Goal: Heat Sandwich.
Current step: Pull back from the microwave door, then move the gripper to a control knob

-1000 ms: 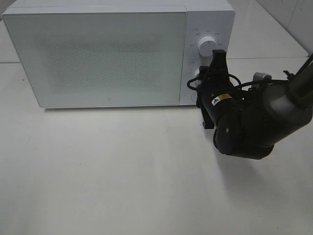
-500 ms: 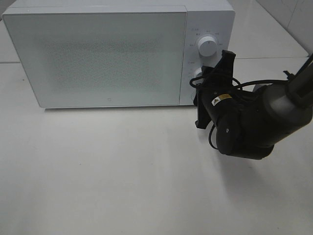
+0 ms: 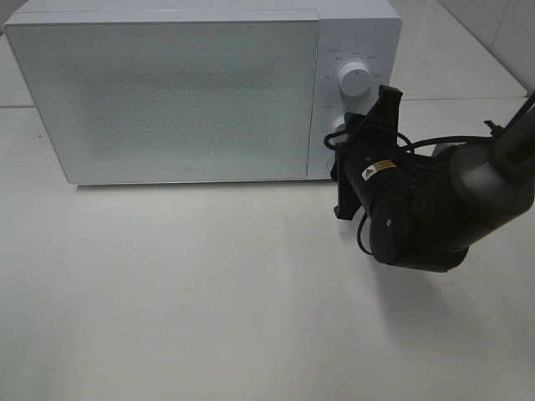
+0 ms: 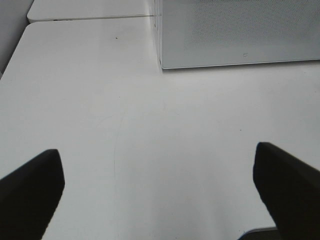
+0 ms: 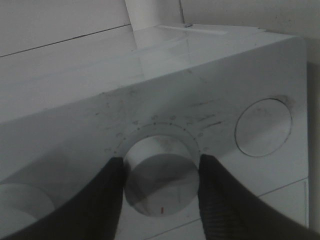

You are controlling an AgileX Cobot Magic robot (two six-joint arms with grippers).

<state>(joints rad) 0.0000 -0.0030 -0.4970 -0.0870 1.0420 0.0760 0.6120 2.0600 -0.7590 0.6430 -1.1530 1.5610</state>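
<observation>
Exterior high view takes in the whole white microwave at the back of the tabletop, its door shut. The frosted panel hides the inside, so the sandwich shows in none of the views and I cannot tell where it is. From up there the upper knob is plain, while the lower knob is mostly covered by the right arm.

Right wrist view gives what the high camera cannot. The right pincer is clamped on the lower knob, one dark finger pressed to each side of it. A small red mark sits on the knob's face. A flat round button on the panel shows only here.

Left wrist view alone shows the left pincer. Its jaws are spread wide over bare tabletop, holding nothing, with a corner of the microwave ahead of it.

Counted: one microwave, two knobs, one round button and two pincers, only one of which the high camera sees.

The right arm reaches in from the right edge, bends back toward the control panel, and has its wrist rolled so the pincer stands nearly on end against the panel.
</observation>
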